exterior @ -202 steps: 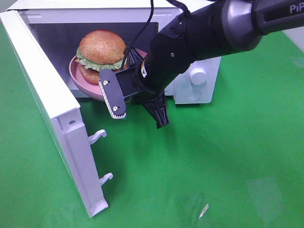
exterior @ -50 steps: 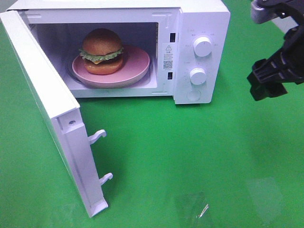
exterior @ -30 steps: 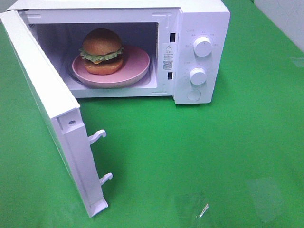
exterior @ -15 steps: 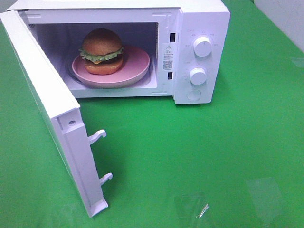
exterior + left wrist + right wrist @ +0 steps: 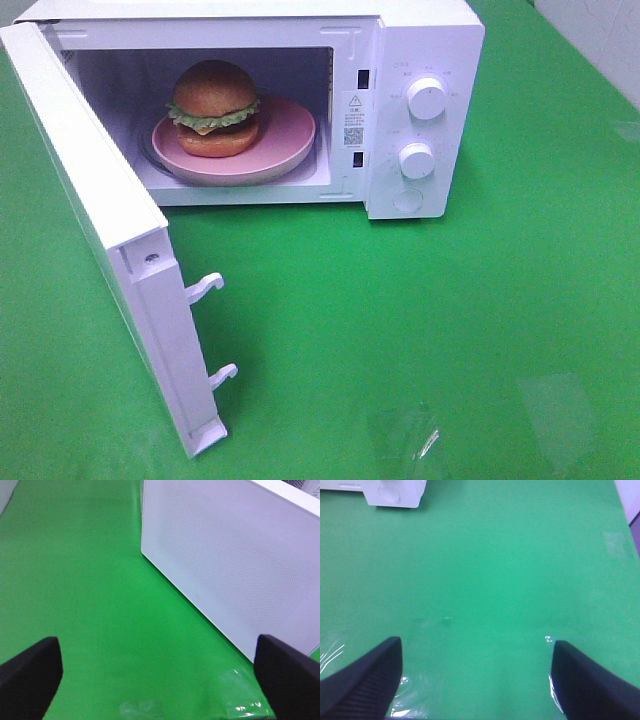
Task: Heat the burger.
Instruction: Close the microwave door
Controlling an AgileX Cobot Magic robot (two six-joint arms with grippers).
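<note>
Bright, even light; your high view is sharp. Wrist views look softer, with glare off the shiny clear patch [image 5: 242,709].

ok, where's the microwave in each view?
Exterior high: microwave top centre, door swung open at left.
Left wrist: only the door's dotted outer face, beyond the open left claw.
Right wrist: just a front corner with its round button, far beyond the right claw.
Shared: green cloth.
</note>
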